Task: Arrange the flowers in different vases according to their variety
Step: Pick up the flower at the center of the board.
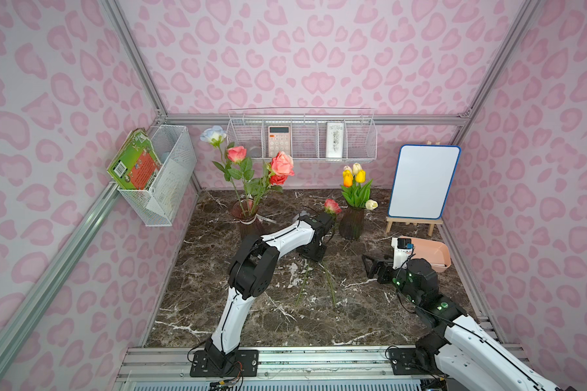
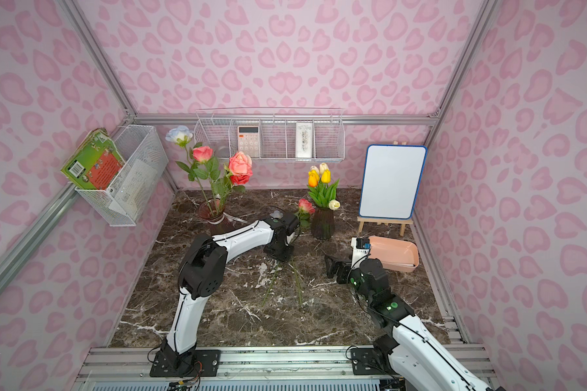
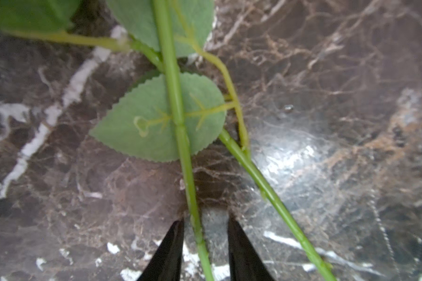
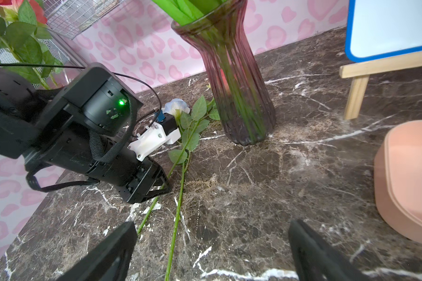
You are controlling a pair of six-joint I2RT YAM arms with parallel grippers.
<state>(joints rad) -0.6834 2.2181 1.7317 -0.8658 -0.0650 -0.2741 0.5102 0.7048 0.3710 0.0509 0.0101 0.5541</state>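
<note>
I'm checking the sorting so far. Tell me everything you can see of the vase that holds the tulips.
The tulip vase is ribbed, see-through, apparently purplish tinted glass, with flared rim, narrow unbanded neck and wider foot. It stands upright on the marble-patterned tabletop near the back wall, left of the whiteboard. Tulip stems fill it, their blooms above the rim. Leaves of loose flowers lying beside it come close to its foot.

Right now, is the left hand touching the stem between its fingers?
Apart. In the left wrist view the stem runs between the left hand's fingers, with marble showing on both sides.
</note>
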